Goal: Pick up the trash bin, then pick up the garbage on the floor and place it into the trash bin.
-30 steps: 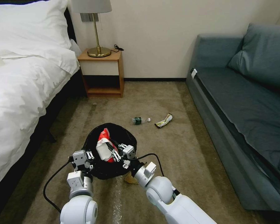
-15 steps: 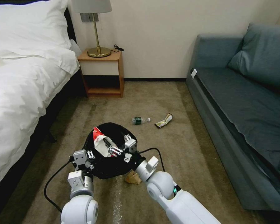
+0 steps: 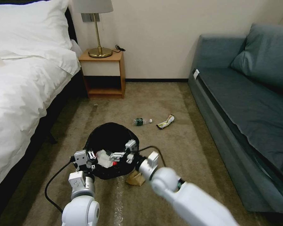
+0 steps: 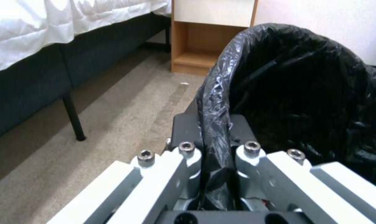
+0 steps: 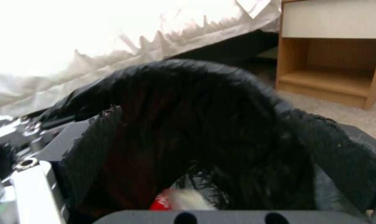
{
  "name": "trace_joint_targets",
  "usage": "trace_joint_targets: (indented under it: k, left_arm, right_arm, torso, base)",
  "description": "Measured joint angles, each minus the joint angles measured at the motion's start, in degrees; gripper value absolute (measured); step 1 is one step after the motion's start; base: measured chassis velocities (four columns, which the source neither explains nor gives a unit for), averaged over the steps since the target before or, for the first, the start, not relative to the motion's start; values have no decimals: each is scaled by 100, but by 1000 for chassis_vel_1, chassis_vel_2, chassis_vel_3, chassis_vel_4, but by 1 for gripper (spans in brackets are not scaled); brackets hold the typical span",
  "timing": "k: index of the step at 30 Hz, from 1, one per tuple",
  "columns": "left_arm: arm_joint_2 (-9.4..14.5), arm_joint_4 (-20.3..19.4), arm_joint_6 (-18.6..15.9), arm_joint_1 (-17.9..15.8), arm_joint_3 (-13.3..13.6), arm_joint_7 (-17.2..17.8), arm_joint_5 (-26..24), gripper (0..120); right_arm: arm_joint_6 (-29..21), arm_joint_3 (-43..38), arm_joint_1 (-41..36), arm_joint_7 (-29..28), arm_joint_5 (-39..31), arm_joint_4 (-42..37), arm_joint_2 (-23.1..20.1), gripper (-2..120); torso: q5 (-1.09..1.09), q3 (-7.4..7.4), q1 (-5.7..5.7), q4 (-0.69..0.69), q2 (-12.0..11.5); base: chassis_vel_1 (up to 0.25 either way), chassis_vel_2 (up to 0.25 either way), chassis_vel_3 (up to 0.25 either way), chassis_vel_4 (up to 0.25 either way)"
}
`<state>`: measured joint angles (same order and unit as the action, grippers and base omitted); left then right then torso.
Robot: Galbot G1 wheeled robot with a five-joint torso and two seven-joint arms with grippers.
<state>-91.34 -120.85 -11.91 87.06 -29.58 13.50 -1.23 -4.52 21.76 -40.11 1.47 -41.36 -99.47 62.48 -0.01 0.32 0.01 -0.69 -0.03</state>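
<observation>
The trash bin (image 3: 111,141), lined with a black bag, is held off the carpet by my left gripper (image 3: 87,156), which is shut on its near rim (image 4: 215,124). My right gripper (image 3: 116,154) reaches over the bin's mouth with its fingers spread. The crushed red-and-white carton (image 3: 104,158) lies inside the bin just beyond them, and its red and white show low in the bag (image 5: 175,199). On the floor are more pieces of garbage: a small clear bottle (image 3: 142,121), a crumpled wrapper (image 3: 165,121) and a tan paper bag (image 3: 135,179) beneath my right forearm.
A white bed (image 3: 19,94) runs along the left. A wooden nightstand (image 3: 103,75) with a brass lamp (image 3: 99,31) stands against the far wall. A blue-grey sofa (image 3: 248,119) lines the right. Open carpet (image 3: 166,147) lies between them.
My right gripper has shifted a little sideways at the same height and opened, and the carton has gone from raised above the bin to lying inside it. The left gripper kept still on the rim.
</observation>
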Motion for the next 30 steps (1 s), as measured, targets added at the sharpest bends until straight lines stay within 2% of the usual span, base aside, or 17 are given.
trace_joint_targets:
  k: [4, 7, 14, 18, 21, 23, 24, 25, 26, 28, 29, 30]
  left_arm:
    - [6, 12, -1, -14, -19, -1, -33, 4]
    - [21, 36, -2, -25, -49, 1, -71, 4]
    - [47, 34, -5, -54, -120, 2, -92, 4]
    - [52, -13, -2, -32, -154, 2, -95, 4]
    - [52, -29, -1, -30, -173, 3, -95, 4]
    - [65, -76, -1, -28, -193, 3, -95, 4]
    - [65, -76, -1, -28, -193, 3, -95, 4]
    - [77, -102, -1, -32, -210, 2, -97, 4]
    - [77, -102, -1, -32, -210, 2, -97, 4]
    - [81, -127, -1, -41, -225, 7, -98, 4]
    - [81, -127, -1, -41, -225, 7, -98, 4]
    - [78, -127, -1, -44, -226, 11, -98, 4]
  right_arm:
    - [-17, 135, 312, -171, -186, -26, -114, 100]
    - [-23, -20, 298, -307, -164, 55, 6, 100]
    - [-97, -832, -45, -621, -82, 772, 504, 100]
    - [-248, -1230, -16, -1192, -488, 1496, 876, 100]
    - [-364, -1289, -6, -1423, -631, 1699, 951, 100]
    - [-649, -1271, 17, -2202, -1094, 1862, 1051, 100]
    - [-649, -1271, 17, -2202, -1094, 1862, 1051, 100]
    - [-1049, -1225, 57, -2902, -1610, 1888, 1094, 100]
    - [-1049, -1225, 57, -2902, -1610, 1888, 1094, 100]
    - [-1525, -1091, 69, -3528, -2194, 1798, 1052, 100]
    - [-1525, -1091, 69, -3528, -2194, 1798, 1052, 100]
    - [-1752, -997, 50, -3715, -2447, 1674, 971, 100]
  torso:
    - [0, 0, 0, 1, 0]
    - [0, 0, 0, 1, 0]
    - [0, 0, 0, -1, 0]
    - [0, 0, 0, 1, 0]
    - [-1, 0, 0, 0, 0]
    - [0, 0, 0, 0, 0]
    - [0, 0, 0, 0, 0]
    - [0, 0, 0, 0, 0]
    - [0, 0, 0, 0, 0]
    - [0, 0, 0, 1, 0]
    - [0, 0, 0, 1, 0]
    - [-1, -1, 0, 1, 0]
  base:
    - [0, 0, 0, 0]
    - [0, 0, 0, 0]
    - [0, 0, 0, 0]
    - [0, 0, 0, 0]
    - [0, 0, 0, 0]
    - [0, 0, 0, 0]
    - [0, 0, 0, 0]
    - [0, 0, 0, 0]
    - [0, 0, 0, 0]
    - [0, 0, 0, 0]
    - [0, 0, 0, 0]
    - [0, 0, 0, 0]
